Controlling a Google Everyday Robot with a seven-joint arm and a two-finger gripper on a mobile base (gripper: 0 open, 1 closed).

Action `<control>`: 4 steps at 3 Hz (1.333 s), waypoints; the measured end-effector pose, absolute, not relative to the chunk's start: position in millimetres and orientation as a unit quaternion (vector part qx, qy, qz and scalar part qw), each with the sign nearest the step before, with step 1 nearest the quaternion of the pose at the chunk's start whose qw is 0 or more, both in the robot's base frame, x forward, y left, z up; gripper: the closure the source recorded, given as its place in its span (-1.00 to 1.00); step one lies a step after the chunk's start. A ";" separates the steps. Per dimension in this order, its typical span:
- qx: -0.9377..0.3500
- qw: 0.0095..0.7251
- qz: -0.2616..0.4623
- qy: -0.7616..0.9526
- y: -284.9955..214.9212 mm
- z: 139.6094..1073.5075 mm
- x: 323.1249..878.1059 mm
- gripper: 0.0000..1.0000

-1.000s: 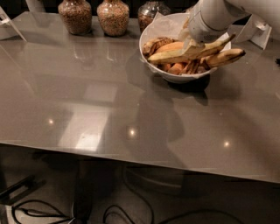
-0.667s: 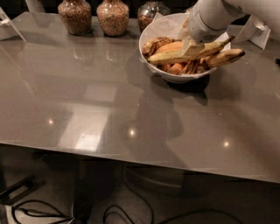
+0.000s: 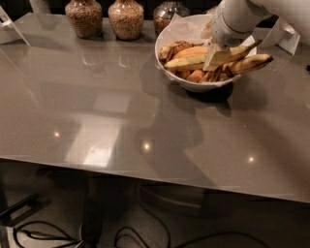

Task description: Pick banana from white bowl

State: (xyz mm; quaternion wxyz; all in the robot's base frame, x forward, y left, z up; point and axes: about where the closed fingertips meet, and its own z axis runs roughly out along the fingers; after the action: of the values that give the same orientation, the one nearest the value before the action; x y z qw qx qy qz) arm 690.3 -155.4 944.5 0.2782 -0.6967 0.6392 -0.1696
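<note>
The white bowl (image 3: 202, 86) stands at the back right of the grey table. The banana (image 3: 186, 61), long, pale yellow and nearly straight, lies across the top of the fruit in it, its right end pointing up past the rim. My gripper (image 3: 215, 54) reaches down from the white arm at the upper right and sits right on the banana's middle, hiding that part. A shorter, darker banana (image 3: 249, 62) sticks out over the bowl's right rim.
Three grain-filled glass jars (image 3: 83, 17) (image 3: 126, 18) (image 3: 167, 10) stand along the back edge, left of the bowl. A white object (image 3: 286, 38) sits behind the bowl at right, and a white stand (image 3: 8, 25) at far left. Orange fruit (image 3: 193, 50) lies in the bowl.
</note>
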 end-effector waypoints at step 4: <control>-0.696 0.244 -0.169 0.653 -172.9 924.3 684.2 -0.12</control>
State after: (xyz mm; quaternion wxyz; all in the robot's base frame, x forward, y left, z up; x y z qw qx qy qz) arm 684.2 -172.9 924.3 0.2444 -0.6962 0.6534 -0.1691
